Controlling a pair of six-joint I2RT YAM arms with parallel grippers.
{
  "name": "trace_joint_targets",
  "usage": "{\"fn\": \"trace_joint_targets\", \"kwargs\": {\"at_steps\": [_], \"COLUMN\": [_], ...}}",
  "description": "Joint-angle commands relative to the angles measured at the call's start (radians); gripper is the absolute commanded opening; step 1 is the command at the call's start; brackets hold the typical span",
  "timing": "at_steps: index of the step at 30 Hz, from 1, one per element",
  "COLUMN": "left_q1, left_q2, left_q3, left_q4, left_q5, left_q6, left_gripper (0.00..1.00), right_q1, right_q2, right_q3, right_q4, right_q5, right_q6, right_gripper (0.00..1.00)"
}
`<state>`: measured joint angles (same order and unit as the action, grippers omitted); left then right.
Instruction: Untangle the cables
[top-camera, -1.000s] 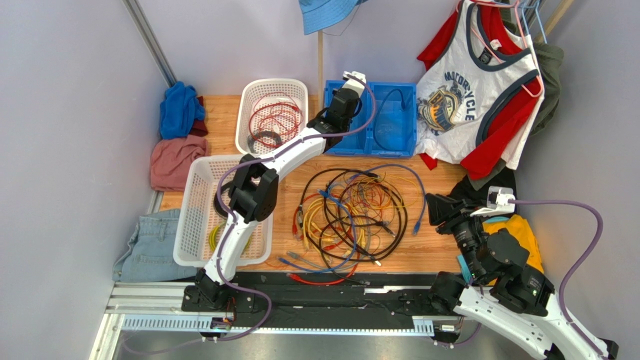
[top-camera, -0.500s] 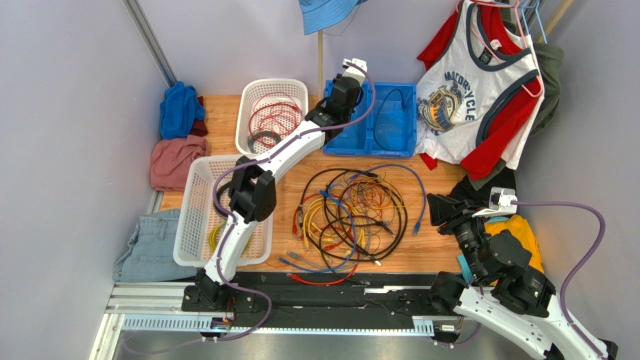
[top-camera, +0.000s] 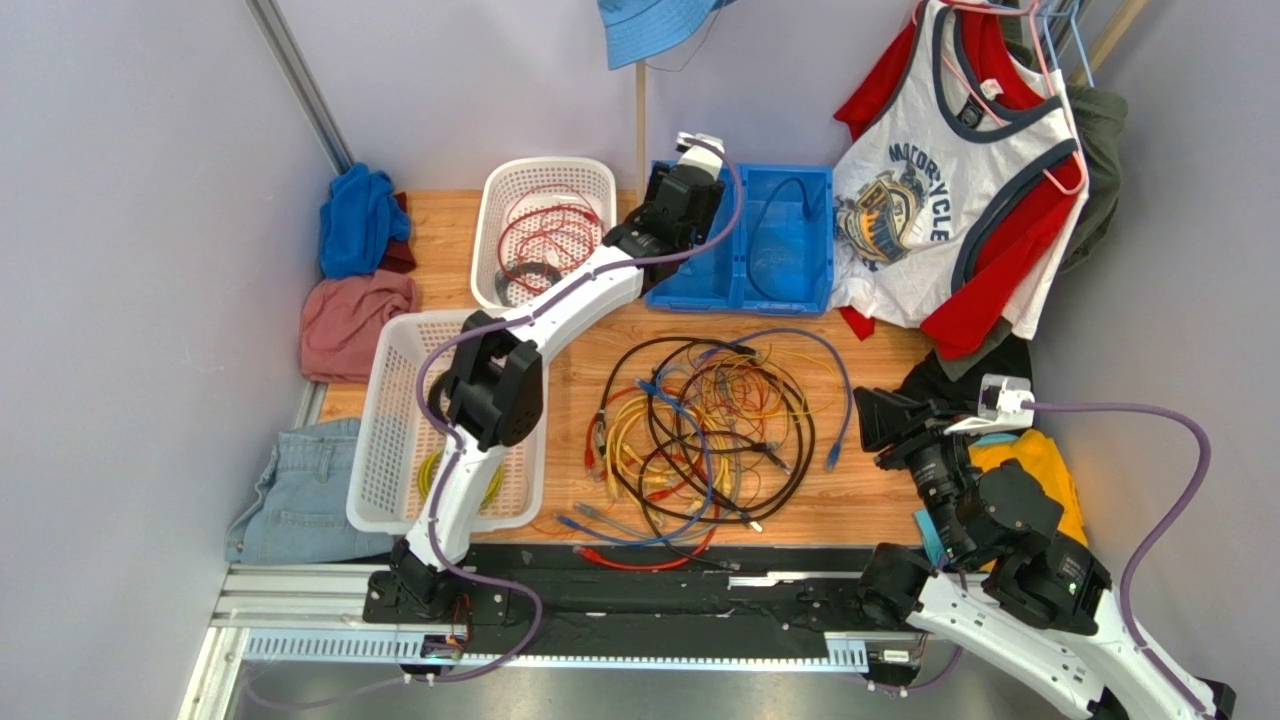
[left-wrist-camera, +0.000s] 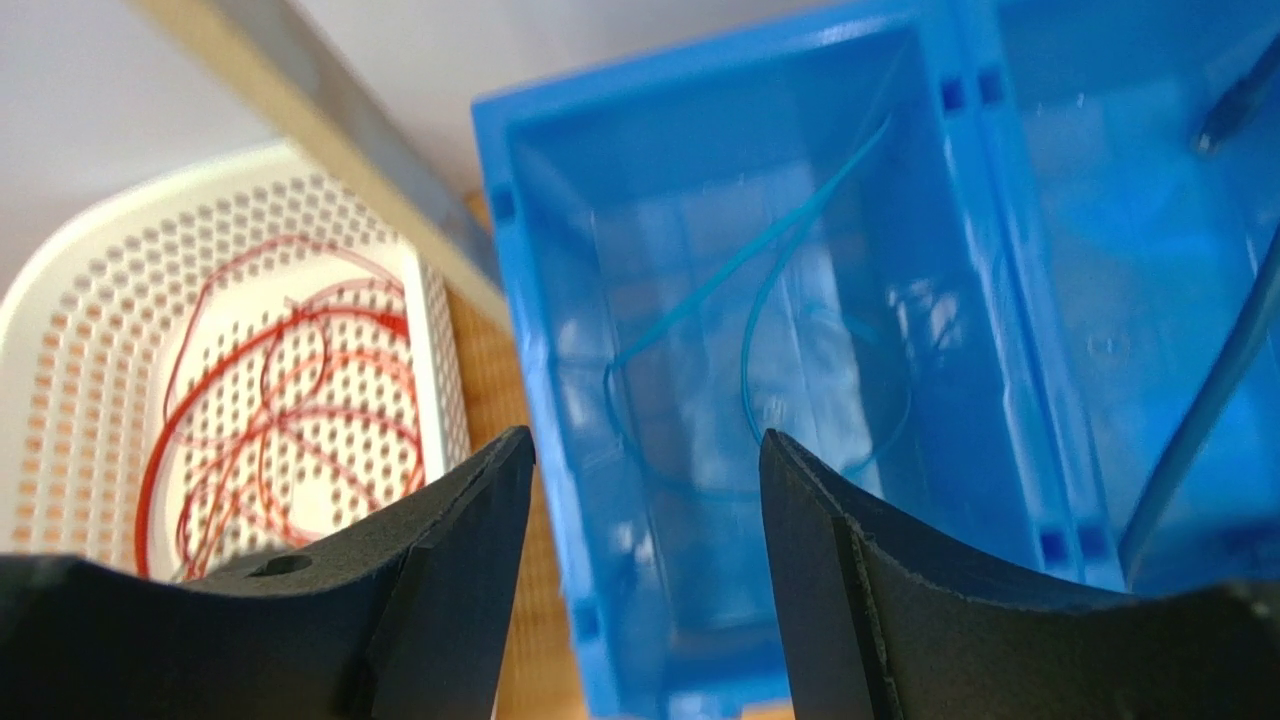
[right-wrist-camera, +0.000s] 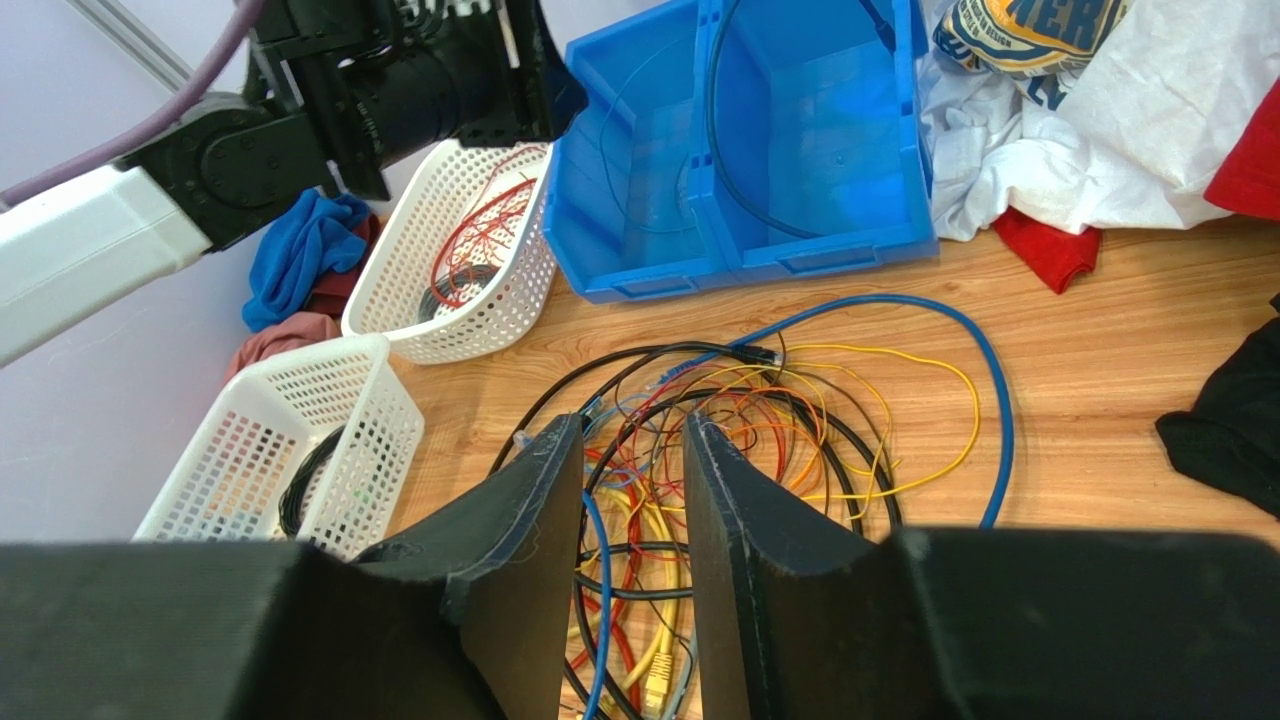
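Observation:
The cables (top-camera: 706, 428) lie in a tangled heap of black, blue, yellow, orange and red cords on the wooden table; they also show in the right wrist view (right-wrist-camera: 751, 420). My left gripper (top-camera: 679, 210) hangs over the left compartment of the blue bin (top-camera: 751, 305). In its own view the left gripper (left-wrist-camera: 646, 450) is open and holds nothing. A thin blue cable (left-wrist-camera: 781, 345) lies loose on the floor of the blue bin (left-wrist-camera: 526, 225). My right gripper (top-camera: 876, 420) hovers at the heap's right edge. The right gripper (right-wrist-camera: 634, 435) is open above the cords and grips nothing.
A small white basket (top-camera: 496, 195) holds red cables. A larger white basket (top-camera: 383, 435) on the left holds black and yellow cable. A black cable (top-camera: 774, 240) lies in the bin's right compartment. Clothes (top-camera: 932, 195) hang at the right, and cloths (top-camera: 353, 270) are piled at the left.
The left gripper went from shut to open over the blue bin and drew slightly back to the left. The right arm has not moved.

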<state>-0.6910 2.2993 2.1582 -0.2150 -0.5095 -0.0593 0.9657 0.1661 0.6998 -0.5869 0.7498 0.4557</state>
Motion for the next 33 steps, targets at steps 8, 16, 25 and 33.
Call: {"fn": "trace_joint_targets", "kwargs": {"at_steps": [8,16,25,33], "left_q1": [-0.3,-0.491,-0.587,-0.593], "left_q2": [-0.554,-0.823,-1.008,-1.214], "left_q3": [-0.636,-1.077,-1.333,-1.457], "left_q4": [0.092,0.069,0.04,-0.059], "left_q5": [-0.026,0.034,0.025,-0.087], "left_q6": [-0.29,-0.551,-0.734,-0.901], "left_gripper": [0.81,0.96,0.92,0.98], "right_q1": [0.001,0.002,0.001,-0.001], "right_q2": [0.03,0.088,0.142,0.442], "right_q3": [-0.043,-0.066,-0.123,-0.109], "right_q4": [0.039,-0.019,-0.014,0.106], "right_q5": [-0.092,-0.165,-0.219,-0.181], "right_q6": [0.077,0.152,0.21,0.199], "right_gripper": [0.42,0.58,0.65,0.84]}}
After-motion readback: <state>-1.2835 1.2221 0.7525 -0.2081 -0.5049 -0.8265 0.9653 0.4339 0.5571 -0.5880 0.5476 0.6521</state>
